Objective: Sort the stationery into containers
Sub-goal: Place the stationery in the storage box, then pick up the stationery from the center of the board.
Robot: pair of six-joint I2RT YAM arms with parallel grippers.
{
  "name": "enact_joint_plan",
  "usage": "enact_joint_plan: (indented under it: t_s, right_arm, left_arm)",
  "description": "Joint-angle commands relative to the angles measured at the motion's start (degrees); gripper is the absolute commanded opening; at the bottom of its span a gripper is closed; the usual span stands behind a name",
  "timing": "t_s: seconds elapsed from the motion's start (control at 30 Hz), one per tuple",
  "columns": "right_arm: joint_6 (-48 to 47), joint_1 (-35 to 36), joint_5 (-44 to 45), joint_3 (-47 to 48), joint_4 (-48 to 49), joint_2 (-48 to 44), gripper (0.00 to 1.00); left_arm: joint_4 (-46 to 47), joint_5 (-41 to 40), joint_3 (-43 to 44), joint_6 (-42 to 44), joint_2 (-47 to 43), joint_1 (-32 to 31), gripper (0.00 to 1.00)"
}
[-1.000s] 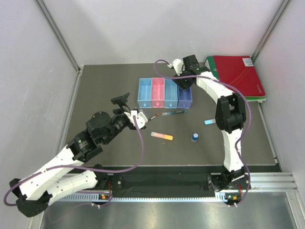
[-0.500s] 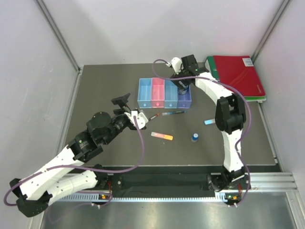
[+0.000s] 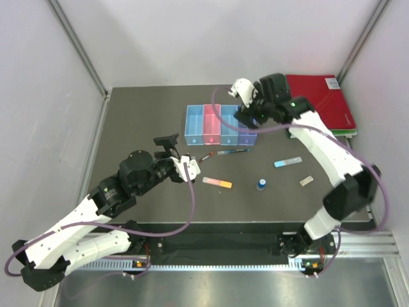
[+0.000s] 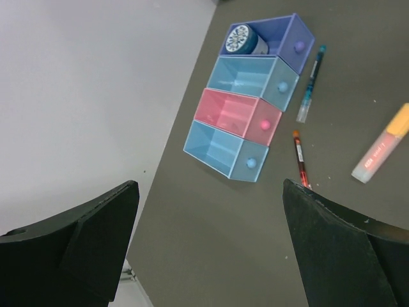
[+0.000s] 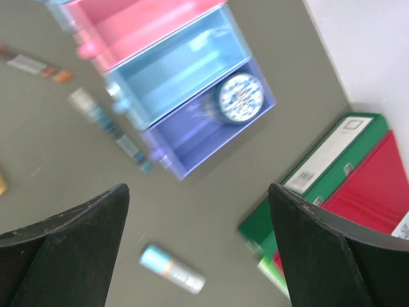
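Observation:
The containers are four joined bins: light blue, pink, light blue and purple. A round blue jar lies in the purple bin. My right gripper hovers open above that bin, and the wrist view shows nothing between its jaws. In front of the bins lie a red pen and a dark teal pen. Further forward are a pink-orange bar, a tiny blue-capped bottle, a light blue bar and a pale tag. My left gripper is open and empty, left of the red pen.
A red binder lies on a green one at the back right corner, close behind my right arm. The white enclosure walls stand on three sides. The left arm's purple cable loops over the table's front left.
My right gripper has opened and lifted off the purple bin, leaving the jar inside. Its elbow has swung out to the right, uncovering the pale tag. The left gripper has dropped slightly toward the table.

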Motion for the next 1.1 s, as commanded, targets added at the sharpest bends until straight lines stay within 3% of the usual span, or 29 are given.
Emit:
enact_joint_plan:
  t_s: [0.0,0.23,0.57,0.7,0.87,1.07]
  right_arm:
    - [-2.4,2.0,-1.7,-10.2,-8.3,-10.5,0.89]
    - [-4.8,1.9,3.3,-19.8,-11.0,-20.5,0.90]
    - [-3.5,0.7,9.6,-23.3,-6.7,-20.9,0.89]
    - [0.2,-4.7,9.5,-23.7,-5.4,-19.3,0.89]
    - [2.0,-12.9,4.9,-22.0,-10.7,-16.6,0.86]
    - [-0.4,-15.8,7.5,-32.7,-10.1,-24.4,0.91]
  left_arm:
    - [-1.3,2.2,-1.8,0.8,-0.9,0.2,0.99]
    - [0.1,5.1,-6.9,2.2,-0.7,0.2,0.99]
    - [3.8,5.6,-11.3,1.9,2.5,0.2,0.99]
    - [5.2,5.9,-11.7,0.5,2.6,0.2,0.99]
    - [5.0,6.5,-10.0,-0.1,2.8,0.2,0.99]
    - [3.5,5.9,-8.0,0.4,1.6,0.2,0.99]
